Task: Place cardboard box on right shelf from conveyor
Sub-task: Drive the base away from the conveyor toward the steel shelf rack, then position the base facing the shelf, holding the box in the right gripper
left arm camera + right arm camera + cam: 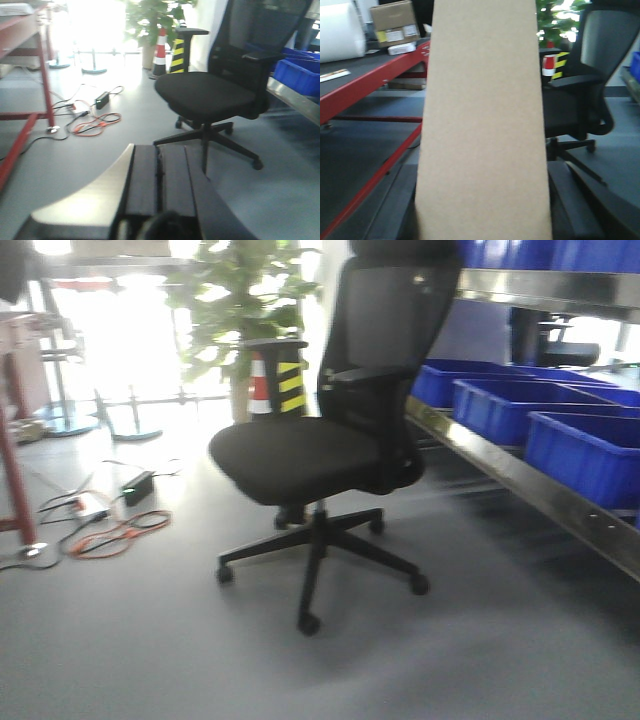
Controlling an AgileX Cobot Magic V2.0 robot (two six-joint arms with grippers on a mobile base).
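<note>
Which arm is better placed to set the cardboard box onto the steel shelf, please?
Right. The right gripper holds the cardboard box between its fingers, and the steel shelf lies to the robot's right; the left gripper is shut and empty.

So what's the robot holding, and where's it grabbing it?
The right gripper holds the box, squeezed by its two long sides. The left gripper is shut, empty.

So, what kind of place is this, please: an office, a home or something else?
Probably a warehouse or logistics test area. A steel rack shelf holds blue plastic bins, there is a red-framed conveyor, a traffic cone stands on the floor, and a plain cardboard box fills the right wrist view.
</note>
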